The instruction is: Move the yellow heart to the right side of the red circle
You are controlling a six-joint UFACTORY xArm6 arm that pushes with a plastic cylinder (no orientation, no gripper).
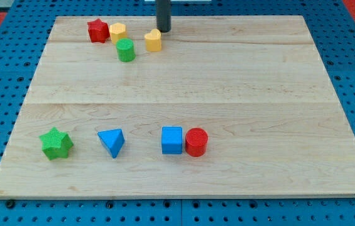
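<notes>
The yellow heart (153, 40) lies near the view's top, left of centre. My tip (163, 29) stands just above and to the right of it, touching or nearly touching it. The red circle (196, 142) sits near the view's bottom centre, with the blue cube (172, 140) touching its left side. The heart is far above the red circle.
A red star (97, 30), a yellow hexagon (117, 31) and a green cylinder (125, 50) cluster at the top left, left of the heart. A green star (56, 144) and a blue triangle (112, 142) lie at the bottom left. The wooden board (259, 94) ends on a blue pegboard.
</notes>
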